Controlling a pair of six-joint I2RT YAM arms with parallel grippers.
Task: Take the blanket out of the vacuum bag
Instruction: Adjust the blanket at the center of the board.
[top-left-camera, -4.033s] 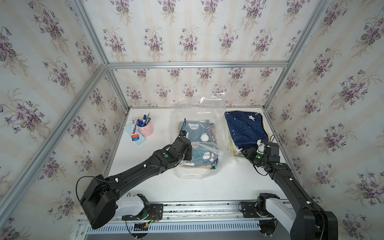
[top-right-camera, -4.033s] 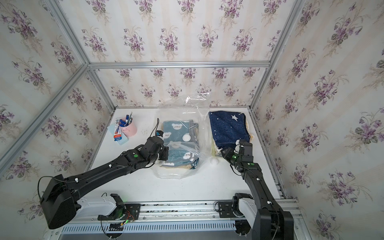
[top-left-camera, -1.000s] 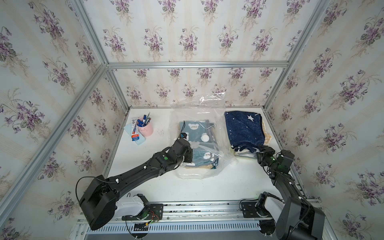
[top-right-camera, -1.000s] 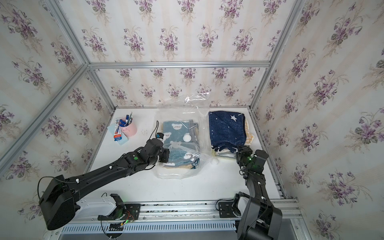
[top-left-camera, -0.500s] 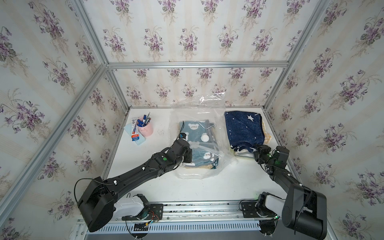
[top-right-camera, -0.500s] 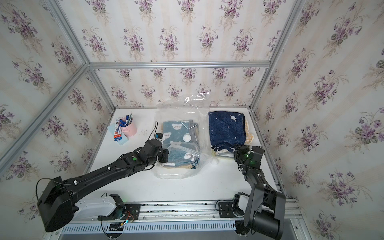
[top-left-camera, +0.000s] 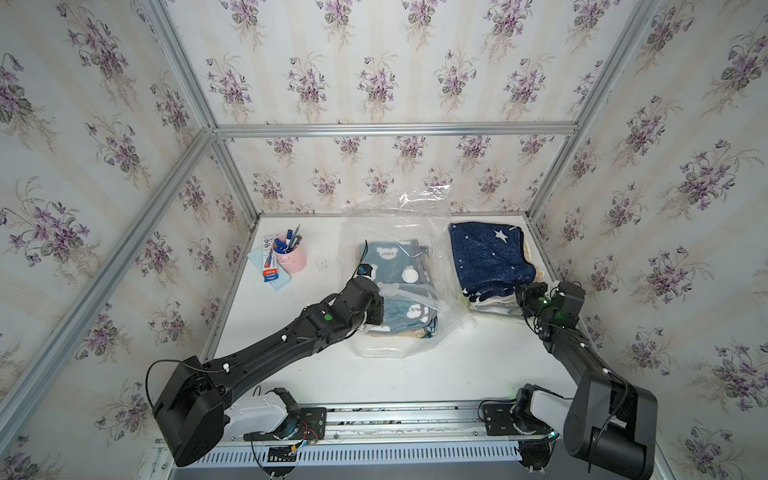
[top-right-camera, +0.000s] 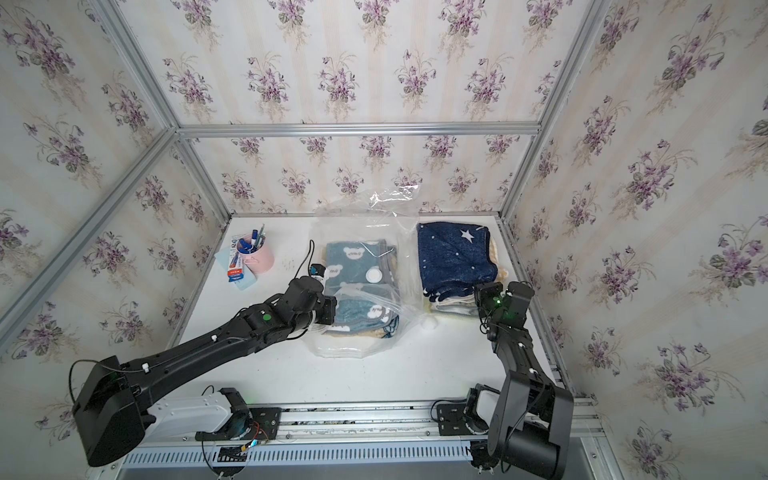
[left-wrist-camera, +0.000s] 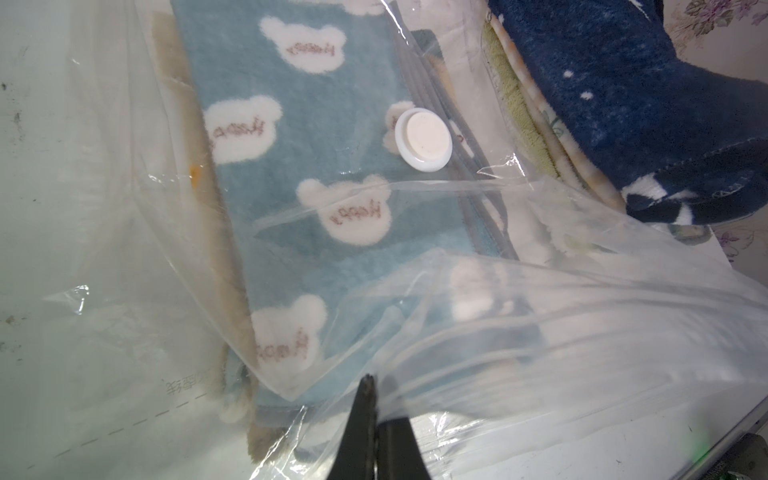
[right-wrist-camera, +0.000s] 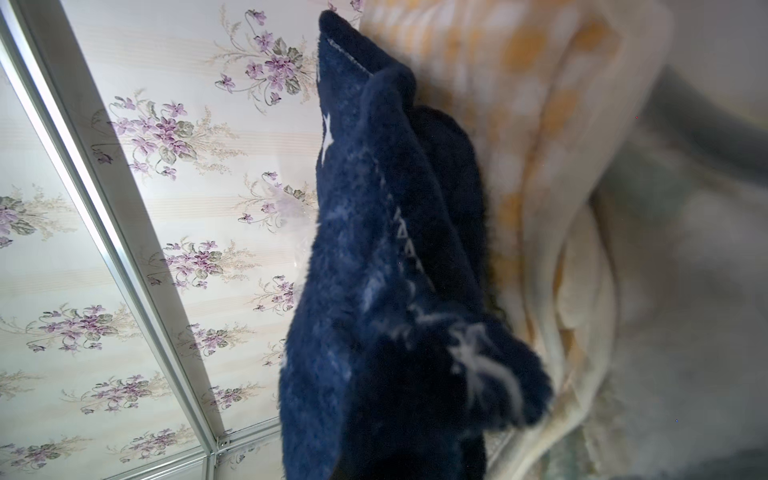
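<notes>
Blanket with bears (top-left-camera: 388, 266) stays bagged on the desk (top-left-camera: 457, 374), my left claw (left-wrist-camera: 370, 380) pinching the vacuum bag (top-left-camera: 399, 220). At its 3 o'clock my right claw (top-left-camera: 519, 289), just wide, now seems to nip the navy blanket (top-left-camera: 486, 257) outside; I judge extraction unfinished.

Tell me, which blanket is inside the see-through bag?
The light blue blanket with white bears. The dark blue starry blanket lies outside the bag, on a folded pile.

Black left arm (top-left-camera: 291, 336) stretches forward, left gripper (left-wrist-camera: 371, 384) pinched tight; right gripper (top-left-camera: 524, 291) clamped closed, wrist low.
</notes>
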